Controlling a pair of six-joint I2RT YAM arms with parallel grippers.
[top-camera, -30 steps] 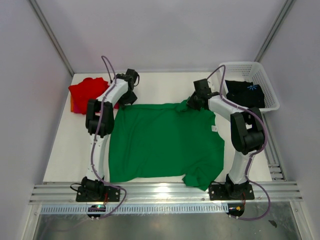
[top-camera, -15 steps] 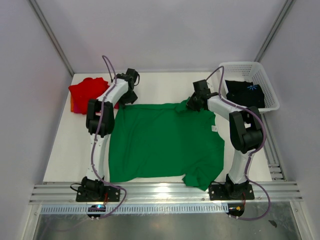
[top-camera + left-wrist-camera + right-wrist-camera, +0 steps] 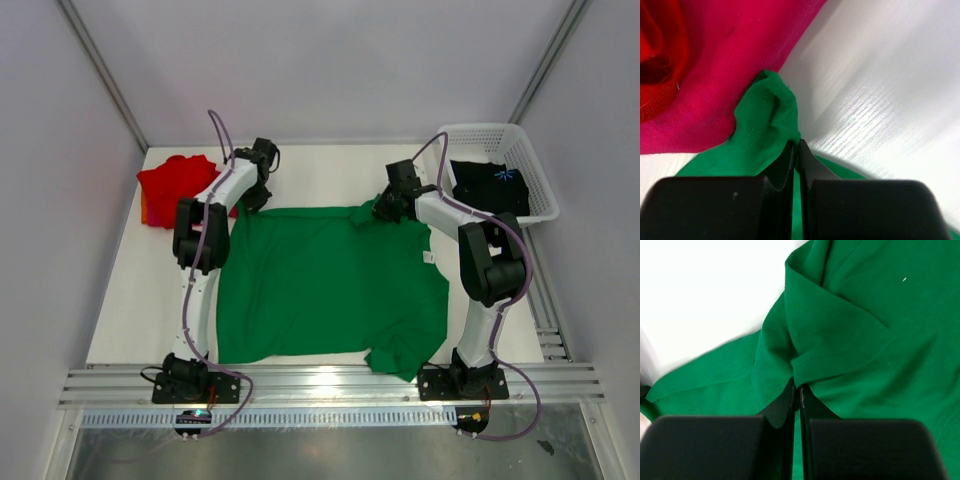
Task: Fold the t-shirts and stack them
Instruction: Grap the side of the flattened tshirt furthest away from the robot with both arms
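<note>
Green t-shirt (image 3: 330, 285), spread nearly flat, fills the middle of a white table (image 3: 320, 170), with its near right corner rumpled. At the table's far right corner stands a white lattice basket (image 3: 490, 128) holding a black t-shirt (image 3: 485, 190) with a small blue print. At the far left lies a bunched red t-shirt (image 3: 172, 182), with a magenta-pink t-shirt (image 3: 735, 55) beside it (the pink shows plainly only in the left wrist view, where the green corner lies against it). The left gripper (image 3: 796, 150) has its fingers pressed together on the far left corner of the green t-shirt. The right gripper (image 3: 796, 390) is likewise pinched tight on a doubled, hemmed fold at the same shirt's far edge. The cloth looks light, soft and limp, so it should drape and crease wherever it is lifted, and thin layers may slip from a narrow pinch. Hemmed edges and stitched seams, being thicker, seem the surest places to take hold.
</note>
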